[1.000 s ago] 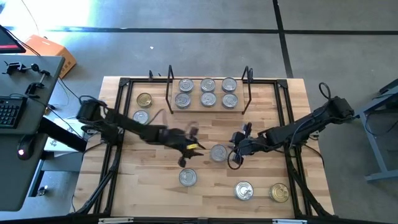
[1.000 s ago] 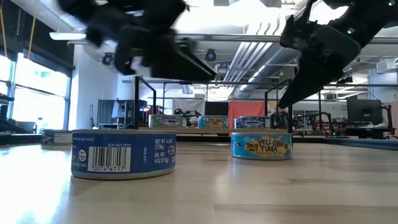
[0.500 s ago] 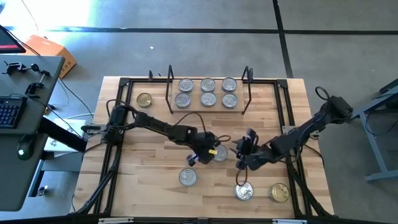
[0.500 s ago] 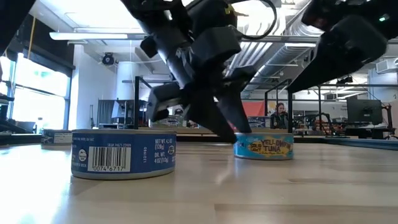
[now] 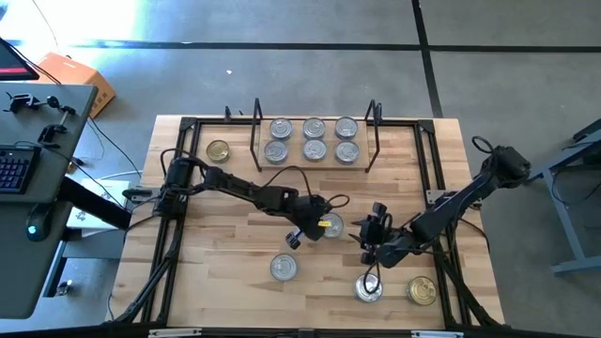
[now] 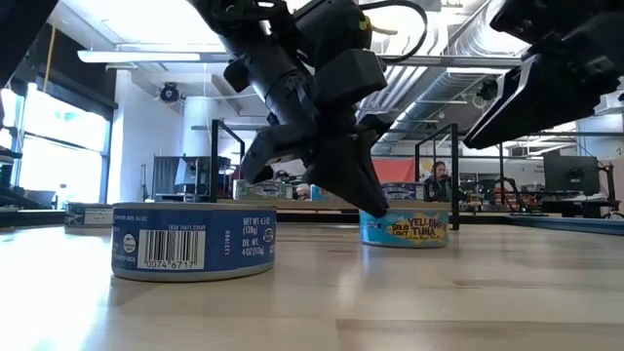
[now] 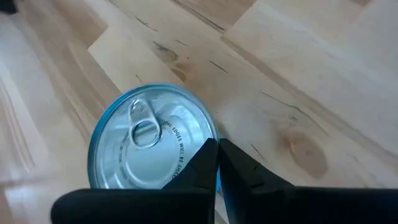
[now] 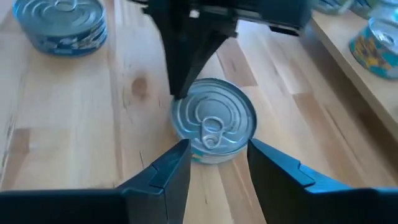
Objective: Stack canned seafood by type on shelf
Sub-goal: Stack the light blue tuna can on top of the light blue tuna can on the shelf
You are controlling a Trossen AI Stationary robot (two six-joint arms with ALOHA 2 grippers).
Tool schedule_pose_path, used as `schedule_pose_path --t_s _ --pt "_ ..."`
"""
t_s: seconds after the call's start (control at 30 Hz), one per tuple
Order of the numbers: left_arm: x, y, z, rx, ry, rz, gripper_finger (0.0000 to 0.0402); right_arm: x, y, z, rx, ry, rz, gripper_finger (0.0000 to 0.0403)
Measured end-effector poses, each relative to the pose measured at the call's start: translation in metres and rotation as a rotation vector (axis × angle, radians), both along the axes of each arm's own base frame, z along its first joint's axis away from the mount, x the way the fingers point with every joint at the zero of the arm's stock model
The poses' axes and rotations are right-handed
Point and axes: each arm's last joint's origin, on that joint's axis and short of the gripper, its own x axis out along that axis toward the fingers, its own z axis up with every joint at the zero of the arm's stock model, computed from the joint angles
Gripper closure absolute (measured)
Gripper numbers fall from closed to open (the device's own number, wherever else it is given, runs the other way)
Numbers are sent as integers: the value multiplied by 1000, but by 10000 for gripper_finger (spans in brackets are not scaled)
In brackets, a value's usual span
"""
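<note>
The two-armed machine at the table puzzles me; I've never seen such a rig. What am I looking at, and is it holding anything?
It is a robot with two dark jointed arms, each ending in a two-finger tool. One camera looks straight down on the table, one sits at table-top height, and one rides on each wrist, looking past that arm's own fingers.

On the table are short round tins of fish. Six tins stand on the shelf, a low wooden plank with wire ends. The loose tins sit around the table, two of them gold-lidded.

The left tool is shut, its tips at the rim of the middle tin. The right tool is open, facing that same tin from the other side. Neither holds anything.
</note>
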Motion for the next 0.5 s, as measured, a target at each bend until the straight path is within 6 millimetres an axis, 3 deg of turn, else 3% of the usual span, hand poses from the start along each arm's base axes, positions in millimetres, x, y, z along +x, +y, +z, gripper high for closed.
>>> schedule_pose_path --t_s 0.13,0.27,0.5 --pt "-3 0 6 -36 7 48 401 6 1 0 -44 2 67 238" --pt "-3 0 14 -87 -7 104 401 11 1 -1 -129 30 168 199" --pt "2 1 18 -165 -41 185 401 25 3 -28 -397 160 347 148"
